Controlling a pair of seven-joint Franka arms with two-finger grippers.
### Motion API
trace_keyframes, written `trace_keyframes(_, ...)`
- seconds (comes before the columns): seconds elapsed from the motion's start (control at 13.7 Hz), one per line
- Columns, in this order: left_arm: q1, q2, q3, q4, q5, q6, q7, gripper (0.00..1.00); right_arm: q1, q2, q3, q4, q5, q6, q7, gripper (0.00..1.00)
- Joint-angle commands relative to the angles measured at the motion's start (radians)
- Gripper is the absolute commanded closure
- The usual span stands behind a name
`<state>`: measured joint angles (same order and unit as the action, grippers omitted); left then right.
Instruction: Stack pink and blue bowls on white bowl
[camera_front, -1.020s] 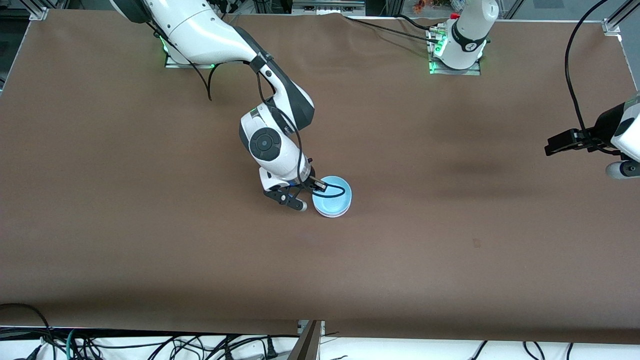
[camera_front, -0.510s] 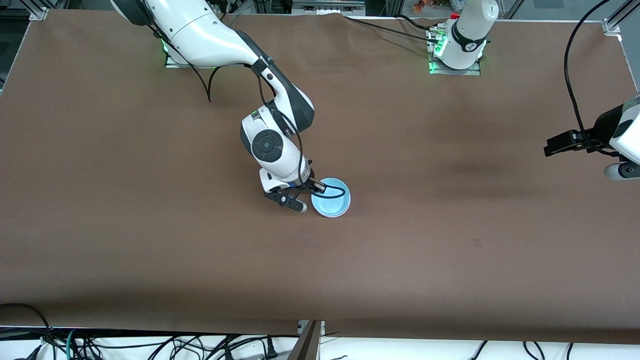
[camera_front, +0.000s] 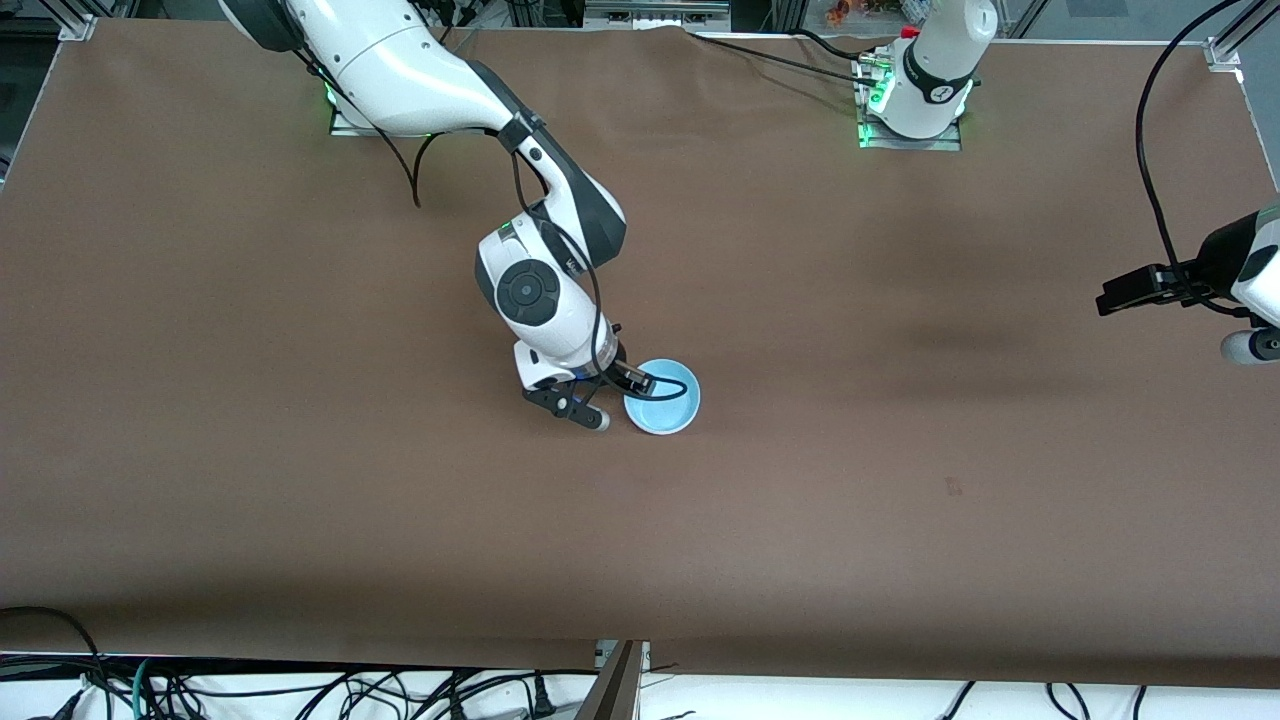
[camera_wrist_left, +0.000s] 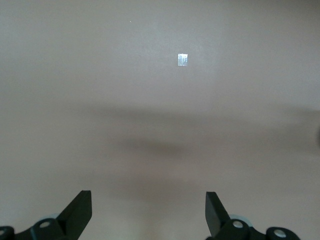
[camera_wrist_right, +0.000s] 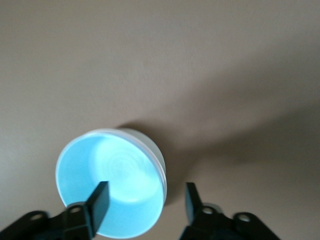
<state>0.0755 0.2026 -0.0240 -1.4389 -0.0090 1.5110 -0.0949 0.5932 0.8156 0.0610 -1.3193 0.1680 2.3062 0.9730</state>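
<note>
R gripper (camera_front: 600, 398) sat low at mid-table, fingers spread, straddling the rim of the blue bowl (camera_front: 662, 398), w/ a white bowl (camera_wrist_right: 150, 145) edge showing under it; pink one not visible. Best next, I'd judge: lift straight up, no rim snag. L gripper (camera_wrist_left: 149, 212) waited spread wide over bare table (camera_front: 900, 450) at its own end.

The blue bowl (camera_front: 661, 398) is now seated on the stack, whose lower rim still protrudes beneath it. The right gripper (camera_front: 607, 398) is shifted slightly away from its base. The left gripper (camera_wrist_left: 148, 214) is shifted slightly toward the table's end.
</note>
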Motion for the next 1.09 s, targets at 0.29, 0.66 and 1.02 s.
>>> trace_keyframes(0.29,-0.005,0.011,-0.004,0.028,0.001,-0.014,0.018,0.00,-0.030,-0.212,-0.130,-0.018,-0.059,-0.278,-0.216,0.00)
trace_keyframes(0.66,-0.005,0.011,-0.002,0.028,0.001,-0.014,0.018,0.00,-0.130,-0.470,-0.168,-0.096,-0.047,-0.592,-0.564,0.00)
trace_keyframes(1.02,-0.002,0.011,-0.004,0.028,0.000,-0.014,0.018,0.00,-0.208,-0.628,-0.219,-0.144,-0.048,-0.783,-0.779,0.00)
